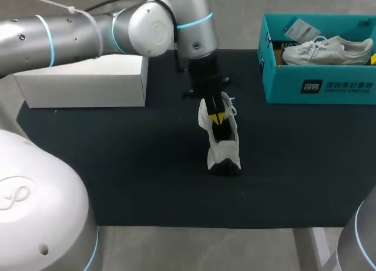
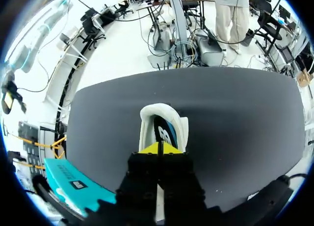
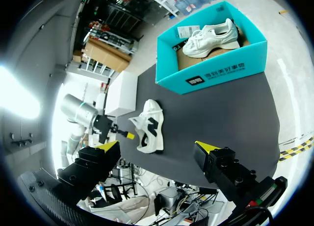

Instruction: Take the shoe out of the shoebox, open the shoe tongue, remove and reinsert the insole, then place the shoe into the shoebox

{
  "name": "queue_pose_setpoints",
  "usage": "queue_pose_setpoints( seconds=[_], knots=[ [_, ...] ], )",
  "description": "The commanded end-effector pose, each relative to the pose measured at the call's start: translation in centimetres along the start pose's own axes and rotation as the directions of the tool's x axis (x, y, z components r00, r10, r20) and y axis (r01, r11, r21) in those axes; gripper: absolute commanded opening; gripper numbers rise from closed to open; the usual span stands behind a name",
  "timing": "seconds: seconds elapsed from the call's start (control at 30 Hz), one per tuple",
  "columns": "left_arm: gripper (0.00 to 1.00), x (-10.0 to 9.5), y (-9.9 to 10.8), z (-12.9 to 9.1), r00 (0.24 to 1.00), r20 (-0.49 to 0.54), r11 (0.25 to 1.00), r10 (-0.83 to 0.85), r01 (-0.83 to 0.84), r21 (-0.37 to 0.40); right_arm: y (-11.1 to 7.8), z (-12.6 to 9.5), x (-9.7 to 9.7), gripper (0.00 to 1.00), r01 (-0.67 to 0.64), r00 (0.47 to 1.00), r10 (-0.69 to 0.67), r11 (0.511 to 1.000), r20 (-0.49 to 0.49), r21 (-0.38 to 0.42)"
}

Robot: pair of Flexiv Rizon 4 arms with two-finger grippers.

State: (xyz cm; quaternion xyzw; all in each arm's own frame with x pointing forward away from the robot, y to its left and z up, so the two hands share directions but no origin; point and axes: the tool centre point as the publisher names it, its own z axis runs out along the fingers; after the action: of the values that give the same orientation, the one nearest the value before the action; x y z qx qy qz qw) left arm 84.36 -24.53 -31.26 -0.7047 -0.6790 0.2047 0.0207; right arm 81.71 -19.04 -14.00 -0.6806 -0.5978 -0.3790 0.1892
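Sneaker [image 1: 222, 143], white, is seen standing on its sole near the middle of the black mat [image 1: 117, 165], well apart from the teal shoebox [image 1: 317, 86]. The shoebox is set at the mat's far right corner, and a second sneaker [image 1: 326, 50], also white, is laid inside it.

The left gripper [image 1: 218, 117] is lowered onto the sneaker's lace and tongue area, at the front edge of the shoe's opening. In the left wrist view the two yellow tips of the left gripper [image 2: 158, 148] are pressed together with only a thin line between them. Whether the tongue is pinched there cannot be told. Ahead of the tips the heel collar of the sneaker [image 2: 147, 123] is seen curving round the opening, with a dark insole [image 2: 166, 132] inside.

The right gripper [image 3: 157, 150] is held above the mat's right side with its fingers spread wide and nothing between them. The sneaker [image 3: 149, 130] and the shoebox [image 3: 211, 74] are seen well ahead of it.

A white box [image 1: 88, 83] is set at the mat's far left, beneath the left arm.
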Motion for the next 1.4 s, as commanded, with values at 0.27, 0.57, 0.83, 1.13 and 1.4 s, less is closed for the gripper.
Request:
queue_pose_setpoints(
  seconds=[0.27,0.57,0.83,1.13,1.4],
  knots=[
    [0.0,-0.5,2.3,3.2,0.978,-0.195,0.997,0.076,-0.071,0.036,-0.1,0.0,0.0,1.0,-0.001,1.0,0.001,1.0,0.002,-0.001],
    [0.0,0.9,1.4,6.1,0.967,-0.238,0.993,0.085,-0.062,0.102,-0.1,0.0,0.0,1.0,-0.001,1.0,0.001,1.0,0.002,-0.001],
    [0.0,1.5,0.6,8.0,0.965,-0.246,0.989,0.087,-0.054,0.141,-0.1,0.0,0.0,1.0,-0.001,1.0,0.001,1.0,0.002,-0.001],
    [0.0,1.9,0.2,10.7,0.982,-0.191,0.995,0.001,0.017,0.095,-0.1,0.0,0.0,1.0,-0.001,1.0,0.001,1.0,0.002,-0.001],
    [0.0,0.8,-0.4,8.1,0.978,-0.206,0.998,-0.042,0.052,0.041,-0.1,0.0,0.0,1.0,-0.001,1.0,0.001,1.0,0.002,-0.001]
  ],
)
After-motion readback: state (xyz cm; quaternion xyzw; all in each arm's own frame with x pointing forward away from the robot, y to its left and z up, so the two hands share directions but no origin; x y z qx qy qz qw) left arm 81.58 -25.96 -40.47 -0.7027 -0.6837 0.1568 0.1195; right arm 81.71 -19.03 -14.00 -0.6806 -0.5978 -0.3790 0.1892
